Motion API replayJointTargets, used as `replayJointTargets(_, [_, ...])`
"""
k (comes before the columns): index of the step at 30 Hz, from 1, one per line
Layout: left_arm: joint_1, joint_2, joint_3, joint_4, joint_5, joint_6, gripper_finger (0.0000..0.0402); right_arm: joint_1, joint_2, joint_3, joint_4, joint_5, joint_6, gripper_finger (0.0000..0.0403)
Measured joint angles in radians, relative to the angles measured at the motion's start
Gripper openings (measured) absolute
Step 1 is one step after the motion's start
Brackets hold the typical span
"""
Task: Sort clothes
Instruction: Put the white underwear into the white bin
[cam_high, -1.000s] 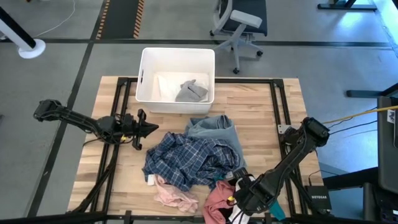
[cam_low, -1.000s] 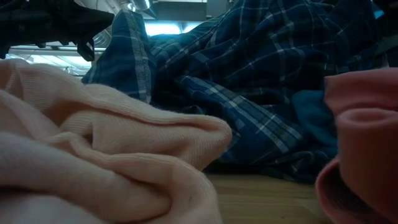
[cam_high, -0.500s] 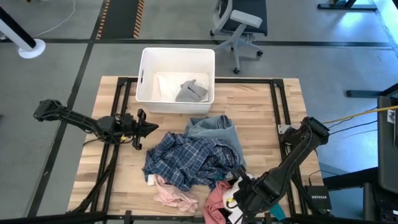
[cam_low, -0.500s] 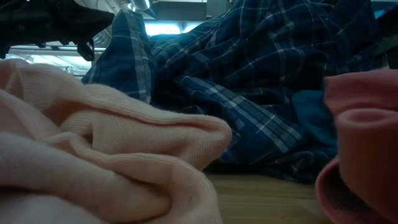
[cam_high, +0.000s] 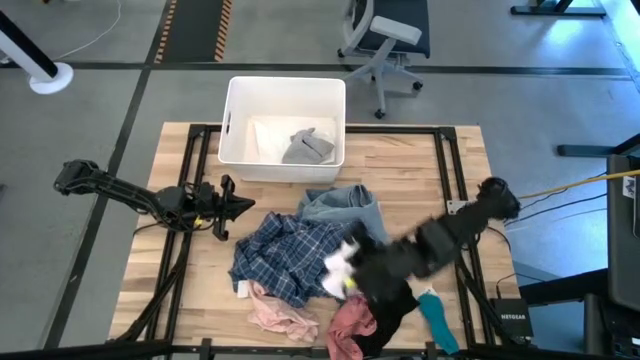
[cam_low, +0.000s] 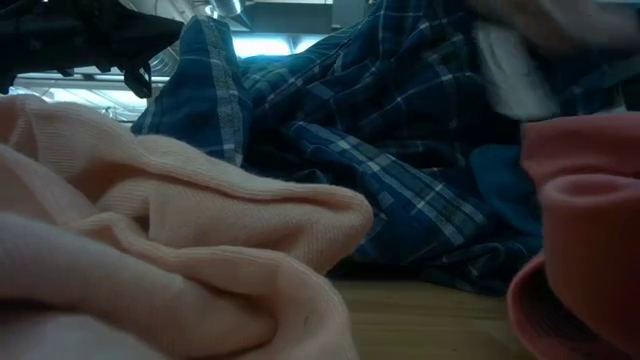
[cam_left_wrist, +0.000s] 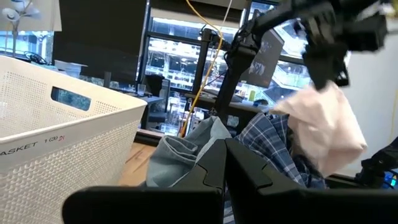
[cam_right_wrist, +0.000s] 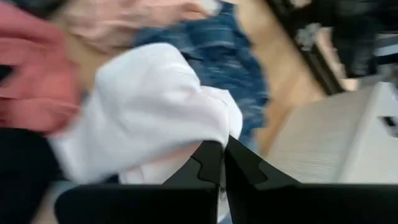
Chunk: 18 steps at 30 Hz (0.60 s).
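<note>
Lifted since before, right tool (cam_high: 352, 268) pinches white garment (cam_high: 338, 266), apparently hanging lengthwise downward.

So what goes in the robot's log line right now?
right gripper: shut on white garment, lifted over plaid shirt | left gripper: shut, waiting

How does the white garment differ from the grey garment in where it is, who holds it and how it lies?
The white garment hangs lifted above the plaid shirt, while the grey garment lies settled inside the white bin. The right claw is shut on the white garment; nothing grips the grey garment. The white garment looks bunched and dangling; the grey one rests flat-ish on the bin floor. Both are small, soft, pale pieces of clothing.
</note>
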Motion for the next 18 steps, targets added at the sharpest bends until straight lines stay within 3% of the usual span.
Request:
replayJointTargets(5, [0.0,0.0,0.0,-0.001,0.0,0.0,0.0,-0.197,0.0,0.094,0.051,0.0,-0.19,0.0013])
replayJointTargets(13, [0.0,0.0,0.0,-0.002,0.0,0.001,0.0,-0.529,0.0,0.207,0.354,-0.007,-0.419,0.0014])
replayJointTargets(18, [0.0,0.0,0.0,-0.009,0.0,0.001,0.0,-0.717,0.004,0.185,0.552,-0.16,-0.451,0.0011])
